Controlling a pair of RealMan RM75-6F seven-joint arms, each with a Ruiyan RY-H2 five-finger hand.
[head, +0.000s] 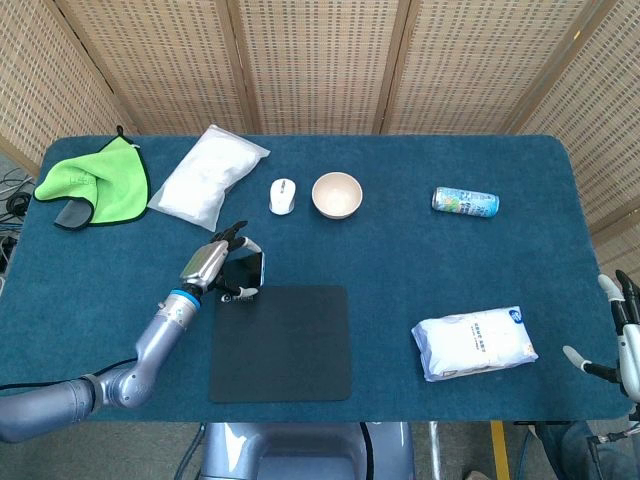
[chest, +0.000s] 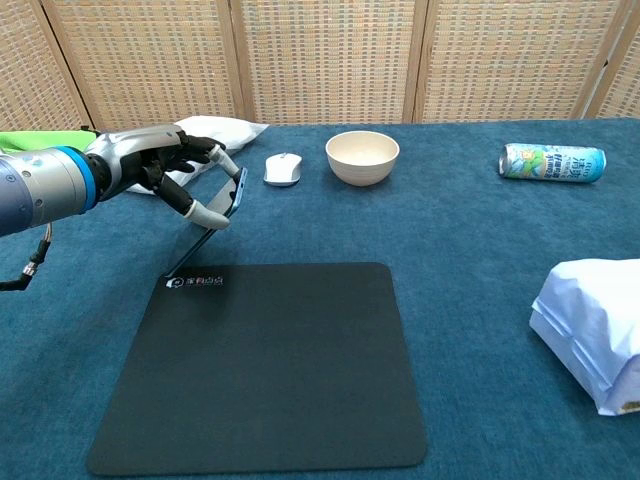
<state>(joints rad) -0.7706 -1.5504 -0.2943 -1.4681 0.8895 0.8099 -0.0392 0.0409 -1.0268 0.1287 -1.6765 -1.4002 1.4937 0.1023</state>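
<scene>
Phone (chest: 212, 222): dark slab, tilted steeply, lower left of centre in the chest view; its bottom corner sits at the top-left corner of the mouse pad (chest: 265, 365), its upper end is raised.
Left hand (chest: 165, 170): pinches the phone's upper end between thumb and fingers; in the head view (head: 215, 265) it hangs just above the pad's upper-left corner.
Right hand (head: 622, 335): at the lower right edge of the head view, off the table, fingers spread, holding nothing.
Step in hand: judged as tipping the phone up at the pad's corner.
Next move: likely calls for lifting the raised end further, gently, so the phone does not slip.
Nearby: mouse (chest: 283, 168) and bowl (chest: 362, 157) at upper centre.
</scene>
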